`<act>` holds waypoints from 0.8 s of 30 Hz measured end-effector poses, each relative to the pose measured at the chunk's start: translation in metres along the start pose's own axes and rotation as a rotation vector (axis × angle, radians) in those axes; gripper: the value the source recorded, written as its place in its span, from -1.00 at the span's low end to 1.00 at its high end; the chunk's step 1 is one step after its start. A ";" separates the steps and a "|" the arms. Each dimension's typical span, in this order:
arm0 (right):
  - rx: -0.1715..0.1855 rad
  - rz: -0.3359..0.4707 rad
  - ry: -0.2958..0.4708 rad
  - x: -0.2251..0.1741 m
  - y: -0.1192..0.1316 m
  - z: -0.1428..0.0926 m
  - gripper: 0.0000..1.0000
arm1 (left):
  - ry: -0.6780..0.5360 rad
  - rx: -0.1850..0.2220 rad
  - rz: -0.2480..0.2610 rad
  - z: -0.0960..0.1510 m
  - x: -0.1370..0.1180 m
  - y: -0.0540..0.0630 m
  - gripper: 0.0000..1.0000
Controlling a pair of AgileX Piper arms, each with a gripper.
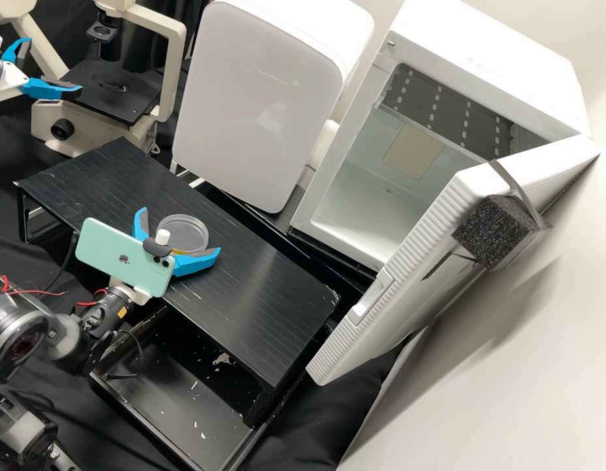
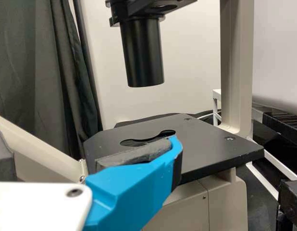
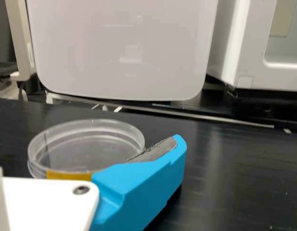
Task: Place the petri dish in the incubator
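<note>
The right gripper (image 1: 180, 230) is released at the stand (image 1: 270, 294), presumably to permit a side grip. The incubator (image 1: 493, 39) beside the stand has its door (image 1: 424, 245) open, presumably for loading; the dish (image 1: 183, 229) lies flat on the stand. The high view shows both fingers (image 1: 197, 263) around the dish; the right wrist view details its yellow strip (image 3: 69, 175).

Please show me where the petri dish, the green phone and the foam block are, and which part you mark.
Petri dish (image 3: 86, 148): right wrist view, clear middle.
Green phone (image 1: 112, 250): high view, back.
Foam block (image 1: 490, 232): high view, speckled face.
</note>
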State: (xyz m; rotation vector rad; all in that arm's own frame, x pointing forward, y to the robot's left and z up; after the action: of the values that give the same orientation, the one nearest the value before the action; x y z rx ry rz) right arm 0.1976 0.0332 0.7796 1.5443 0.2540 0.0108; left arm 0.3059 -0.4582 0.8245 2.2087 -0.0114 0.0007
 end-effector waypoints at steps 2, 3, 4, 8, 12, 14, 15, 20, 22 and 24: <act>-0.012 -0.012 -0.004 0.001 -0.002 0.001 1.00 | 0.000 0.000 0.000 0.000 0.000 0.000 1.00; -0.012 -0.015 -0.006 0.001 -0.003 0.002 1.00 | 0.000 0.000 0.000 0.000 0.000 0.000 1.00; -0.012 -0.016 -0.006 0.001 -0.003 0.002 1.00 | 0.000 0.000 0.000 0.000 0.000 0.000 1.00; -0.011 -0.010 0.000 0.003 -0.003 0.002 -1.00 | 0.000 0.000 0.000 0.000 0.000 0.000 1.00; -0.012 -0.002 -0.005 0.004 -0.001 0.003 -1.00 | 0.000 0.000 0.000 0.000 0.000 0.000 1.00; -0.012 -0.001 -0.003 0.005 -0.001 0.003 -1.00 | 0.000 0.000 0.000 0.000 0.000 0.000 1.00; -0.012 -0.001 -0.003 0.005 -0.001 0.003 -1.00 | 0.000 0.000 0.000 0.000 0.000 0.000 1.00; -0.012 0.000 -0.003 0.005 -0.001 0.003 -1.00 | 0.000 0.000 0.000 0.000 0.000 0.000 1.00; -0.012 -0.003 -0.005 0.006 -0.001 0.003 -1.00 | 0.000 0.000 0.000 0.000 0.000 0.000 1.00; -0.012 -0.005 -0.007 0.006 -0.002 0.004 -1.00 | 0.000 0.000 0.000 0.000 0.000 0.000 1.00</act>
State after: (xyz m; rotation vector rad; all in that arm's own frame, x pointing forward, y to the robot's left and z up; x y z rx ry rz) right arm 0.2039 0.0305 0.7770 1.5321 0.2518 0.0036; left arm 0.3059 -0.4582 0.8245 2.2087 -0.0114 0.0007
